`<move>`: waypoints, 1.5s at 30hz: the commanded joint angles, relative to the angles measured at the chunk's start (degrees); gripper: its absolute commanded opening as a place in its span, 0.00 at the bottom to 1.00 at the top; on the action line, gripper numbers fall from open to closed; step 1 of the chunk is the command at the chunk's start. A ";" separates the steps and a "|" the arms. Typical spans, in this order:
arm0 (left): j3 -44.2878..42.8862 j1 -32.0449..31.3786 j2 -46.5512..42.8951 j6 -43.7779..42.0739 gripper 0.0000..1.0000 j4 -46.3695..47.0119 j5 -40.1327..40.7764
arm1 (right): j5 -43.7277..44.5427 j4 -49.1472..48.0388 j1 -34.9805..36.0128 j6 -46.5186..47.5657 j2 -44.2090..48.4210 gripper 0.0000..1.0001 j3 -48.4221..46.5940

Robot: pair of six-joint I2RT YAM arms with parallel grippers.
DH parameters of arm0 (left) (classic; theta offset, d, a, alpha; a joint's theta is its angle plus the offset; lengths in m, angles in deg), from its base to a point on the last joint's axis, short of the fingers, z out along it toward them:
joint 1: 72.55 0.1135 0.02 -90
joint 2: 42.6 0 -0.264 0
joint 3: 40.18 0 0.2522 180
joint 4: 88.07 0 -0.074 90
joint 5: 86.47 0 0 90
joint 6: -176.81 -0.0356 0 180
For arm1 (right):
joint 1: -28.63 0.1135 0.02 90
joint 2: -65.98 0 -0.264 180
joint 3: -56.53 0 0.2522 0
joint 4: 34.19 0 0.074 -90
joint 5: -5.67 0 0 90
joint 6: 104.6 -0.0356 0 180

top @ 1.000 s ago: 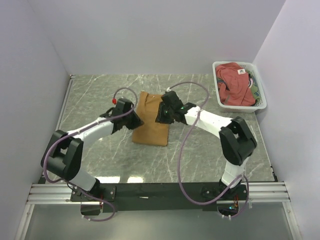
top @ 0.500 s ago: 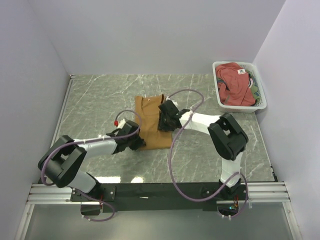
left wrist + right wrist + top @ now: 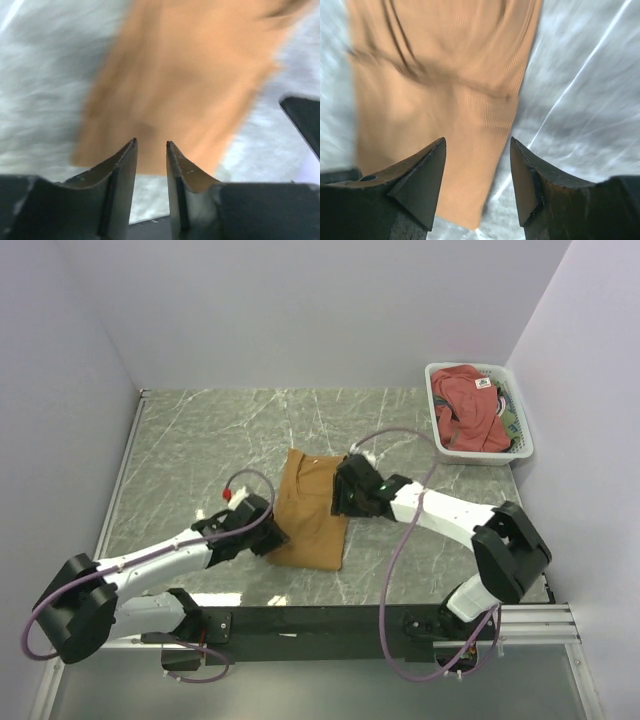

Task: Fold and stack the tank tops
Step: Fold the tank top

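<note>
The tan tank top [image 3: 445,100] is soft, matt cloth with a fine ribbed knit. The table top [image 3: 200,440] looks like grey, white-veined stone, smooth with a slight sheen. The rust-red tank top [image 3: 470,405] is matt cloth too, and the basket [image 3: 527,440] is white plastic mesh.

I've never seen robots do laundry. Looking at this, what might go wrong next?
1. The left gripper and the right gripper are both open, close over the edges of the folded tan tank top. A finger catching an edge as an arm moves could pull the fold apart.
2. The red tank top lies bunched in the white basket. Lifting it out might drag the basket along.
</note>
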 commanded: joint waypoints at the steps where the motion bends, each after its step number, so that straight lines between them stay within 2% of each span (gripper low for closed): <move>1: -11.70 1.43 -2.10 -8.78 0.37 -0.75 3.00 | 2.76 0.26 -5.28 1.39 4.00 0.61 -5.06; 2: -13.92 2.32 0.34 -9.60 0.37 0.75 1.86 | 0.58 -0.96 -9.30 1.39 3.83 0.61 -6.28; 4: -19.99 5.57 4.21 -12.94 0.33 4.52 -1.47 | -1.20 -2.46 -12.58 1.04 2.25 0.60 -7.35; 6: -26.47 8.37 12.46 -14.43 0.29 7.25 -5.69 | -4.26 -4.31 -16.10 0.95 -0.81 0.52 -9.89; 7: -28.77 9.17 15.62 -15.58 0.24 9.27 -8.40 | -5.15 -5.19 -16.89 0.60 -2.05 0.50 -10.68; 8: -34.02 10.05 22.18 -16.20 0.21 9.81 -11.39 | -6.46 -5.89 -18.03 0.43 -4.59 0.44 -12.78; 10: -38.53 10.58 31.59 -17.43 0.14 12.09 -16.15 | -6.74 -5.99 -18.92 0.34 -7.32 0.37 -16.21; 13: -47.32 10.67 41.45 -18.05 0.07 10.44 -18.36 | -8.40 -7.82 -20.50 -0.80 -11.37 0.34 -18.42; 16: -52.34 10.85 47.36 -18.13 0.06 8.59 -16.87 | -10.25 -9.24 -21.47 -2.56 -14.01 0.28 -18.69; 22: -55.78 11.11 54.05 -18.05 0.01 9.02 -19.15 | -10.26 -11.43 -21.56 -4.41 -16.56 0.21 -17.81; 33: -58.76 11.11 58.54 -17.17 0.02 11.14 -22.23 | -9.99 -11.00 -21.82 -5.38 -21.13 0.19 -21.32; 39: -59.82 11.29 60.13 -17.34 0.02 10.96 -23.20 | -9.12 -11.78 -22.17 -5.72 -20.44 0.19 -20.98; 42: -60.52 11.29 60.48 -17.87 0.02 11.13 -24.16 | -9.81 -14.60 -22.35 -5.38 -18.85 0.27 -18.60; 45: -61.49 11.29 61.44 -18.05 0.02 11.05 -24.78 | -10.34 -13.89 -22.35 -4.68 -19.46 0.27 -20.27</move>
